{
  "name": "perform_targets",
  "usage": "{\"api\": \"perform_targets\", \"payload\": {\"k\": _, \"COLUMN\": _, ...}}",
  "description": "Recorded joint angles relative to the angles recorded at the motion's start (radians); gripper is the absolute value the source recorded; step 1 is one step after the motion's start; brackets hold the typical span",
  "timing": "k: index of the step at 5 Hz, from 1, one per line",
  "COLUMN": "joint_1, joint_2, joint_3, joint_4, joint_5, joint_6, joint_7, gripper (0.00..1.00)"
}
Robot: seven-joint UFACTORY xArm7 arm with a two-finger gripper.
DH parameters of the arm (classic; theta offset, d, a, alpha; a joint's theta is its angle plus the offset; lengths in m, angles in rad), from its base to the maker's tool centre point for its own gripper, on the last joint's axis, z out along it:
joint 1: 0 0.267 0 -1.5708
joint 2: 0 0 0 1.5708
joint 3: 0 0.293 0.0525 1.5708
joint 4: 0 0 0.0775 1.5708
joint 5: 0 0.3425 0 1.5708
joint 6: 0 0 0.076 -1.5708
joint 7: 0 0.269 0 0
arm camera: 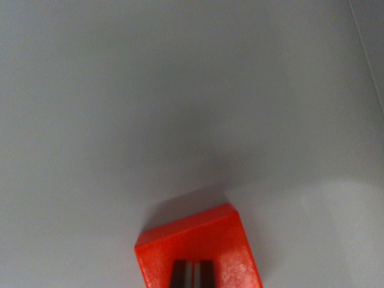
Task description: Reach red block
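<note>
1. The red block sits at the bottom of the wrist view, slightly right of centre, and its lower part is cut off by the frame edge.
2. It rests on a plain pale grey surface that fills nearly the whole picture.
3. The block is turned at an angle: one corner points up and to the wrist view's right, and its upper edge slopes down toward the wrist view's left.
4. Its top face is bright and a little glossy, with a lighter patch near the lower right.
5. A soft shadow lies on the surface just above and behind the block, fading upward.
6. At the very bottom edge, over the block's face, two dark narrow shapes stand side by side with a thin pale strip between them; these may be the gripper's fingertips, but the view is too blurred and cropped to be sure.
7. Whether the gripper is apart or together I cannot tell.
8. A thin pale line crosses the top right corner of the surface.
</note>
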Motion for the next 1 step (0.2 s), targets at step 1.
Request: {"api": "perform_targets", "payload": {"k": 1, "joint_1": 0.0, "joint_2": 0.0, "joint_3": 0.0, "joint_4": 0.0, "joint_5": 0.0, "joint_6": 0.0, "joint_7": 0.0, "gripper": 0.0}}
